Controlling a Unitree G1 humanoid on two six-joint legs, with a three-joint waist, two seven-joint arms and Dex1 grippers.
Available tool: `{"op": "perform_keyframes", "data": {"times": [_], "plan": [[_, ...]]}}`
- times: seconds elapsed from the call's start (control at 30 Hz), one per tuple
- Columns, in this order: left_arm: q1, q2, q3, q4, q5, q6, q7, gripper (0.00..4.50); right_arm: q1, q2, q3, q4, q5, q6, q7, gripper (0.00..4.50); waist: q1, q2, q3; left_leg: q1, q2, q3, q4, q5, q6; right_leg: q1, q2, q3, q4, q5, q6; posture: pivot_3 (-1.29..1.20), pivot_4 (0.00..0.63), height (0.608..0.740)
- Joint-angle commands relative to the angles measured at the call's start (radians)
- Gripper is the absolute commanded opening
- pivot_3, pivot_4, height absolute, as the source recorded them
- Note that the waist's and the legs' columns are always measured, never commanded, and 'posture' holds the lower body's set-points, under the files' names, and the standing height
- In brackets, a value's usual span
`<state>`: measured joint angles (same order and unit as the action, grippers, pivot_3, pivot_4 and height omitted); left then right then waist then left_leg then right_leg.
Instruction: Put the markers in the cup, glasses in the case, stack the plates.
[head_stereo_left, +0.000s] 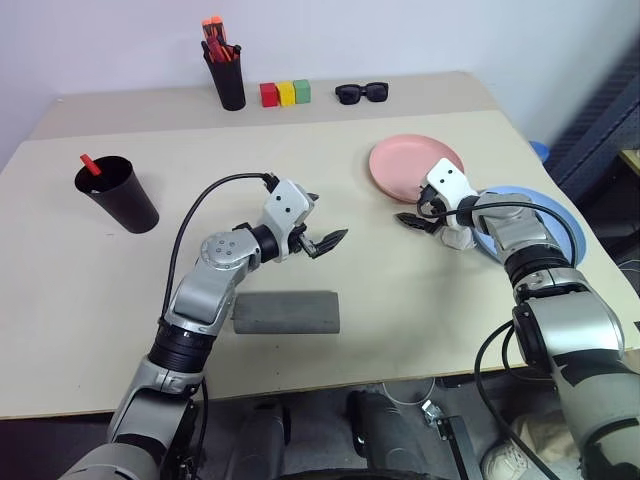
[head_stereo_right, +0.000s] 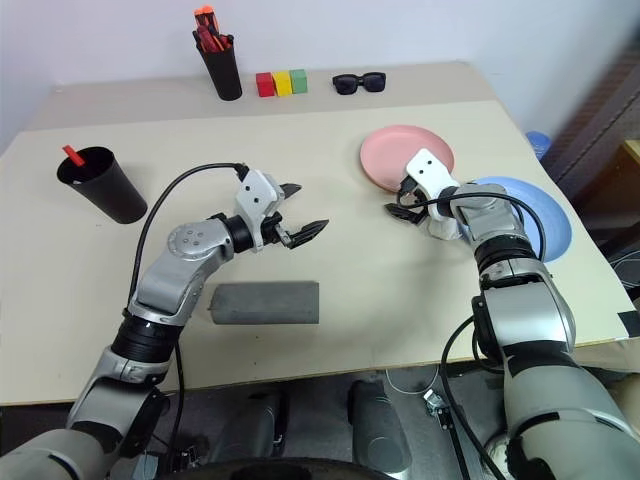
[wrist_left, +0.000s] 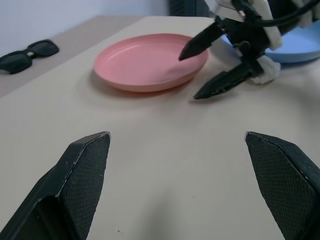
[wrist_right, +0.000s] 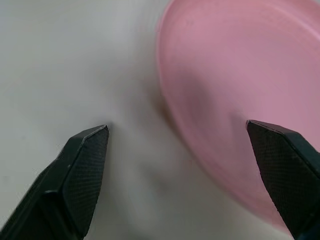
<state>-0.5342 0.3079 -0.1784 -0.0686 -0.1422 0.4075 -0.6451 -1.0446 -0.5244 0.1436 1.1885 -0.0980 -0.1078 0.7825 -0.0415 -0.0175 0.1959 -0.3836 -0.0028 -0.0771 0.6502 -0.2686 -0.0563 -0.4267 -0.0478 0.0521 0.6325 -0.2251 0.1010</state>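
My right claw (head_stereo_left: 412, 218) hangs spread at the pink plate (head_stereo_left: 402, 166) beside the blue plate (head_stereo_left: 560, 225), unstacked; case (head_stereo_left: 286, 312) shut, left claw (head_stereo_left: 322, 243) released.

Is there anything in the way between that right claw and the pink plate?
Nothing visible. The right gripper is open at the near edge of the pink plate, with only bare table between them. The blue plate sits just beside, under the arm.
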Motion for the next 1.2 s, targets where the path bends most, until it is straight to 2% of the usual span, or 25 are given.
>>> {"op": "perform_keyframes", "data": {"times": [0.03,0.17,0.2,0.5,0.77,0.9,1.03,1.2], "plan": [[-0.001,0.002,0.017,-0.049,-0.009,0.006,0.013,4.50,-0.045,0.005,-0.017,0.012,-0.010,-0.014,-0.010,2.61,-0.003,0.000,0.000,0.000,0.000,0.000,0.000,0.000,0.000,0.000,0.000,0.000,0.000,0.000,0.000,0.00,0.150,0.740],[0.003,0.006,0.020,-0.059,-0.011,0.015,0.018,4.50,-0.049,0.011,-0.021,0.023,-0.015,-0.012,-0.017,0.46,-0.004,0.000,0.000,0.000,0.000,0.000,-0.001,0.000,0.000,0.000,0.000,0.000,0.000,0.000,0.000,0.00,0.150,0.740],[0.005,0.007,0.021,-0.062,-0.011,0.017,0.020,4.50,-0.049,0.012,-0.021,0.023,-0.019,-0.016,-0.025,0.06,-0.004,0.000,0.000,0.001,0.000,0.000,-0.001,0.000,0.000,0.000,0.000,0.000,0.000,0.000,0.000,0.00,0.150,0.740],[0.012,0.007,0.018,-0.052,-0.009,0.011,0.024,4.50,-0.063,-0.012,-0.026,-0.001,-0.036,-0.038,-0.040,0.02,-0.003,0.000,0.000,0.000,0.000,0.000,-0.001,0.000,0.000,0.000,0.000,0.000,0.000,0.000,0.000,0.00,0.150,0.740],[0.007,-0.017,0.004,-0.014,-0.002,-0.016,0.024,4.50,-0.058,-0.145,-0.045,-0.128,-0.022,0.018,0.041,0.02,-0.002,0.000,0.000,0.000,-0.001,0.000,-0.001,0.000,0.000,0.000,-0.001,0.000,0.000,0.000,0.000,0.00,0.150,0.740],[0.003,-0.026,-0.001,0.008,-0.001,-0.032,0.017,4.50,0.025,-0.222,-0.077,-0.327,0.014,0.133,0.103,0.02,-0.002,0.001,0.000,0.000,-0.001,0.000,-0.001,0.000,0.000,0.000,0.000,0.000,0.000,0.000,0.000,0.00,0.150,0.740],[-0.008,-0.038,-0.007,0.042,0.000,-0.055,0.006,4.50,0.224,-0.320,-0.140,-0.679,0.069,0.352,0.158,0.02,0.002,0.001,0.000,0.000,0.000,0.000,-0.001,0.000,0.000,0.000,0.000,0.000,0.000,0.000,0.000,0.00,0.150,0.740],[-0.024,-0.045,-0.011,0.080,0.001,-0.084,-0.009,4.50,0.423,-0.397,-0.218,-0.959,0.122,0.555,0.164,0.02,0.006,0.001,0.000,-0.001,-0.001,0.000,0.001,0.000,0.000,0.000,-0.001,0.000,0.000,0.000,0.000,0.00,0.150,0.740]]}}
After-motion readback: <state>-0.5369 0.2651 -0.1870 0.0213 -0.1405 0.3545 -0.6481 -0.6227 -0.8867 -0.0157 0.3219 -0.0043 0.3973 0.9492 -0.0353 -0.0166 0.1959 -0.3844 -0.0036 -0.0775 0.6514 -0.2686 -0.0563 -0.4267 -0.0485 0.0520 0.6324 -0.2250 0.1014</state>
